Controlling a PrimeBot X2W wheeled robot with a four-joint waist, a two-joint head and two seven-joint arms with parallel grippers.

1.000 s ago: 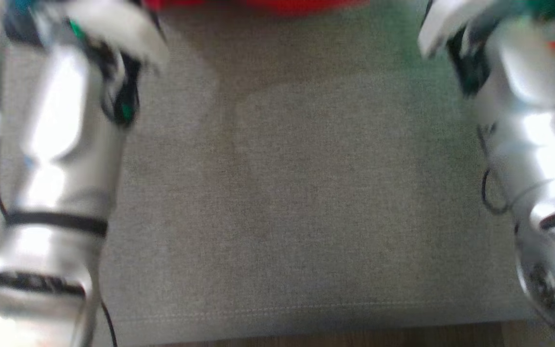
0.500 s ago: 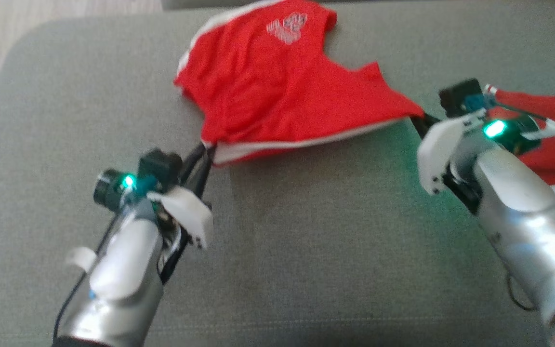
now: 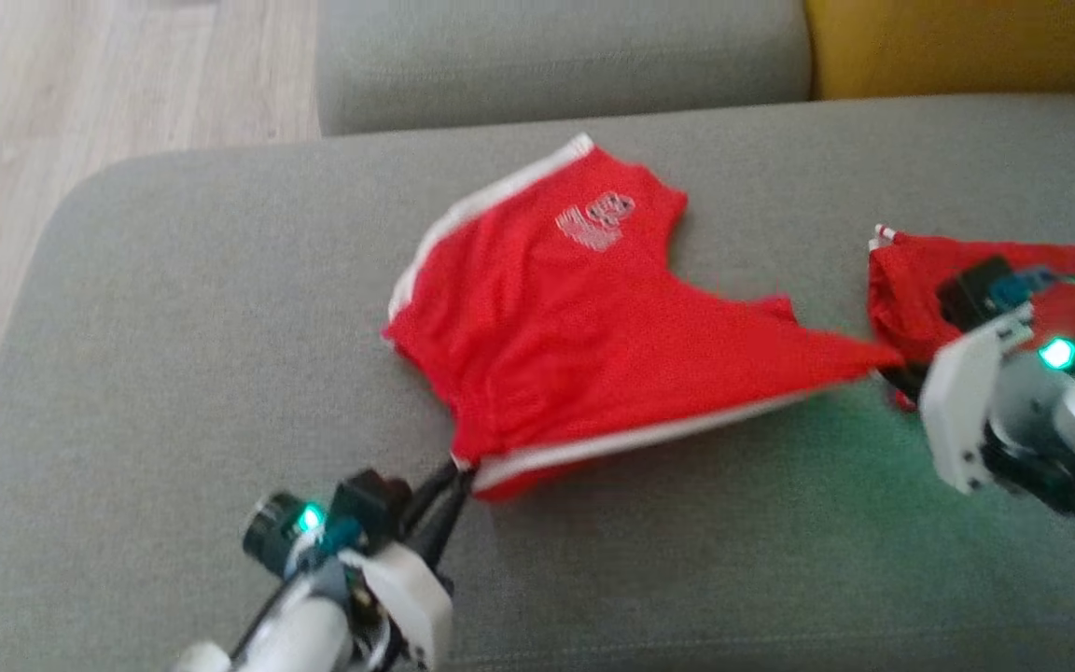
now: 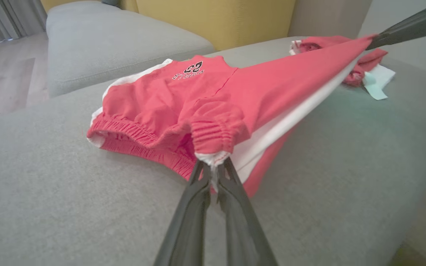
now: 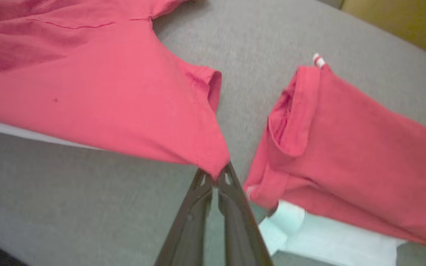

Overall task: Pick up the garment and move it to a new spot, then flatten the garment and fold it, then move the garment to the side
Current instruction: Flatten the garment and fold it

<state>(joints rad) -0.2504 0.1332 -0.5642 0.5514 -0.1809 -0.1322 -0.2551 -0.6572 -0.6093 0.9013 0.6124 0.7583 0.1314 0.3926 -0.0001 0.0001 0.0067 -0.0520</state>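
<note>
The garment [image 3: 593, 317] is a pair of red shorts with white side stripes and a printed logo. It is stretched low over the grey sofa seat [image 3: 174, 308]. My left gripper [image 3: 461, 471] is shut on the elastic waistband corner [image 4: 213, 157] at the near left. On the right, my right gripper [image 3: 887, 369] is shut on a leg hem corner [image 5: 216, 168]. The edge between the two grips is lifted and taut. The far part with the logo [image 4: 187, 68] rests on the cushion. The right gripper's dark fingers [image 4: 405, 29] show in the left wrist view too.
A second red garment [image 3: 976, 271] lies folded at the right on something white [image 5: 309, 236], close beside my right gripper. A grey backrest [image 3: 547, 56] and a yellow cushion [image 3: 957, 42] stand behind. Wooden floor [image 3: 80, 112] lies past the seat's left edge.
The head camera has swung up from the bare seat, so the whole picture has shifted. Both grippers have stayed shut on the garment's corners over the last half second.
</note>
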